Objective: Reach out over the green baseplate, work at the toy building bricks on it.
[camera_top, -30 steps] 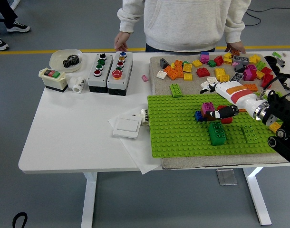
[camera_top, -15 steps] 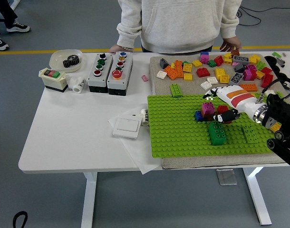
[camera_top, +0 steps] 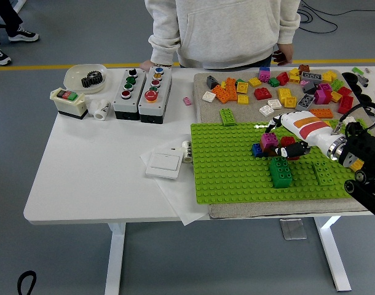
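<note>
A green baseplate [camera_top: 236, 172] is lying flat on a grey mat [camera_top: 280, 208] at the right side of a white tabletop [camera_top: 95, 178]. Near the plate's middle, a small cluster of bricks is sitting together: one purple brick [camera_top: 268, 140], one blue brick [camera_top: 257, 149] just left of it, and one red brick [camera_top: 288, 141] to the right. Just in front of the cluster, one dark green brick [camera_top: 281, 171] is standing on the plate, and one flat green brick [camera_top: 324, 173] is lying farther right. One more green brick [camera_top: 227, 116] is resting at the plate's far edge.

The robot's right hand [camera_top: 287, 136], white with an orange stripe, is reaching in from the right edge over the plate. Its fingers [camera_top: 296, 148] are curling around the cluster, touching the purple brick, though whether they are actually gripping it is not clear. The left hand is not showing.

Behind the plate, a loose pile of bricks [camera_top: 280, 89] in orange, yellow, red, white, grey, purple and green is spreading across the mat's far part.

Left of the plate, one white wall switch [camera_top: 163, 165] is lying on a sheet of paper [camera_top: 178, 196]. Farther back, two grey button boxes [camera_top: 142, 93] are standing side by side, with one white bowl [camera_top: 85, 77] holding a black gear beside them.

One person in a light grey sweatshirt [camera_top: 221, 31] is standing at the far side, both hands resting at the tabletop's edge.
</note>
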Motion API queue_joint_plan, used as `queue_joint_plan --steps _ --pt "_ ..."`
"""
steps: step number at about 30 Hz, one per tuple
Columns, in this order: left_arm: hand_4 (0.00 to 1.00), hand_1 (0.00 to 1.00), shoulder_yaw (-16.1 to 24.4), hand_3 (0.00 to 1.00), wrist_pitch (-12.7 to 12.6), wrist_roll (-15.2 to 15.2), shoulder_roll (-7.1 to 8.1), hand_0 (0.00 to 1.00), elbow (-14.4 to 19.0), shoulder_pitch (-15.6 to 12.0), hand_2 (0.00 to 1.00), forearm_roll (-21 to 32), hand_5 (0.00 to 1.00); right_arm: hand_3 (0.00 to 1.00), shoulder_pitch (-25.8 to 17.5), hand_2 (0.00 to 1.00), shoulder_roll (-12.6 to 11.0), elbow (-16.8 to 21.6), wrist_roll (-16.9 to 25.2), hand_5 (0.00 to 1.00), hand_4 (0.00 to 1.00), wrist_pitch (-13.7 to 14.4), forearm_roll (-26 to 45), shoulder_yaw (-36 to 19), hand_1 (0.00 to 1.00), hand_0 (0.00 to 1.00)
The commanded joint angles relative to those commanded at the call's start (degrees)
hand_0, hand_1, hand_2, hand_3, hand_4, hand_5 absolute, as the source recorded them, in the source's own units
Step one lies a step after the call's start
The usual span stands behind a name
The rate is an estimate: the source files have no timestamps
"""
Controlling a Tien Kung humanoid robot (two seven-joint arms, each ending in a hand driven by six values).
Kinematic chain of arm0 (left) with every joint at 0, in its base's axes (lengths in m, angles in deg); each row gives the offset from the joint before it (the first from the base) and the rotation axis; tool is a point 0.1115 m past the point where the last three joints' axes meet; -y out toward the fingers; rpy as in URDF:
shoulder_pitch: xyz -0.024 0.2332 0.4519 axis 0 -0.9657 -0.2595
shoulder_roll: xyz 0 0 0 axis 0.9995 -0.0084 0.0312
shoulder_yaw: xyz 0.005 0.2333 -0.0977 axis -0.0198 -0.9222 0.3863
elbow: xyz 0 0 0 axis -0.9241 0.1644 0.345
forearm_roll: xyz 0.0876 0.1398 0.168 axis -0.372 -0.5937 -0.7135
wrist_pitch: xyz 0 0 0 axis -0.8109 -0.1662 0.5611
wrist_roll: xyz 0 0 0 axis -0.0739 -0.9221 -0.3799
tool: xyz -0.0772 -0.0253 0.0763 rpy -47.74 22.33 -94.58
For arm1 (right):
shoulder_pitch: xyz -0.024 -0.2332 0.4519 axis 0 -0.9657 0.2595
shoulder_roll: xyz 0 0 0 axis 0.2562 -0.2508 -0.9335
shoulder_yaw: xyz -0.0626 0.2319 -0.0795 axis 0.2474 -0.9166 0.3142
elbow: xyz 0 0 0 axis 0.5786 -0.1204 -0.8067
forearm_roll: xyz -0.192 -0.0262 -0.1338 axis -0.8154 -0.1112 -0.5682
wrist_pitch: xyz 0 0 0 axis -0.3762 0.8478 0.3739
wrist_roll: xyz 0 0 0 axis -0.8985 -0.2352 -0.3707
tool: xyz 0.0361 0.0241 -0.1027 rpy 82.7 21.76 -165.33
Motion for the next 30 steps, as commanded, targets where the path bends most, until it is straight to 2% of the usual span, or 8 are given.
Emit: queue_joint_plan --steps 1,12,13,18,19,24,25,30 --pt "0.667 0.743 0.00 0.597 0.02 0.00 0.00 0.745 0.00 0.01 0.709 -0.02 0.601 0.557 0.00 0.645 0.04 -0.10 0.00 0.328 0.719 -0.01 0.05 0.04 0.644 0.630" --pt "0.667 0.742 0.13 0.597 -0.04 0.05 0.00 0.745 0.04 0.06 0.709 -0.33 0.600 0.551 -0.09 0.638 0.26 -0.61 0.84 0.338 0.715 0.93 0.94 0.53 0.642 0.611" --pt "0.667 0.742 0.16 0.597 -0.04 0.04 0.00 0.744 0.04 0.07 0.709 -0.41 0.600 0.530 -0.11 0.589 0.21 -0.56 1.06 0.327 0.683 1.28 1.14 0.46 0.561 0.496" --pt "0.667 0.742 0.24 0.597 -0.12 0.00 -0.01 0.744 0.01 0.05 0.709 -0.60 0.600 0.530 -0.23 0.589 -0.07 -0.31 1.86 0.327 0.683 2.43 2.05 0.14 0.561 0.496" --pt "0.667 0.742 0.26 0.598 -0.14 0.00 -0.01 0.744 0.01 0.03 0.709 -0.64 0.600 0.509 -0.27 0.545 -0.17 -0.18 2.01 0.315 0.665 2.58 2.26 0.09 0.500 0.375" --pt "0.667 0.742 0.32 0.598 -0.18 0.00 0.00 0.744 -0.01 -0.02 0.709 -0.80 0.600 0.509 -0.66 0.545 -0.72 0.95 1.90 0.315 0.665 2.47 3.41 -0.71 0.500 0.375" --pt "0.667 0.742 0.33 0.597 -0.21 0.01 0.00 0.744 -0.01 -0.04 0.710 -0.81 0.601 0.504 -0.80 0.521 -0.88 1.34 1.73 0.323 0.653 2.39 3.72 -1.00 0.458 0.294" --pt "0.667 0.742 0.42 0.597 -0.33 0.00 0.01 0.744 -0.07 -0.12 0.710 -0.94 0.601 0.504 -1.48 0.521 -2.07 4.36 0.02 0.323 0.653 1.47 6.25 -2.67 0.458 0.294"
